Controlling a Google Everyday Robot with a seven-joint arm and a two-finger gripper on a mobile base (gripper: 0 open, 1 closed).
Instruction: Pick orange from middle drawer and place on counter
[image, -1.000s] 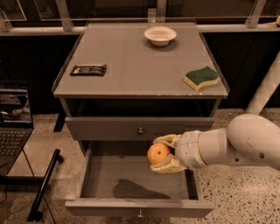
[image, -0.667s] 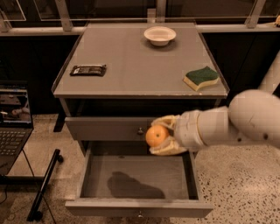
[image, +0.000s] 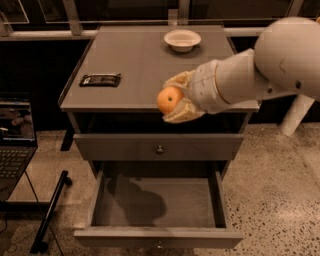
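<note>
My gripper is shut on the orange, a small round orange fruit, and holds it in the air at the counter's front edge, above the drawers. The counter is the flat grey top of the cabinet. The middle drawer stands pulled wide open below, and its inside shows only a shadow. The knobbed drawer above it is shut. My white arm reaches in from the right and hides the counter's right front corner, where the sponge lay.
A white bowl sits at the counter's back. A dark flat packet lies at its left. A laptop stands on a stand at the left, with a black bar beside it.
My gripper has lifted the orange from just over the open middle drawer up to the height of the counter's front edge. My arm now covers the sponge.
</note>
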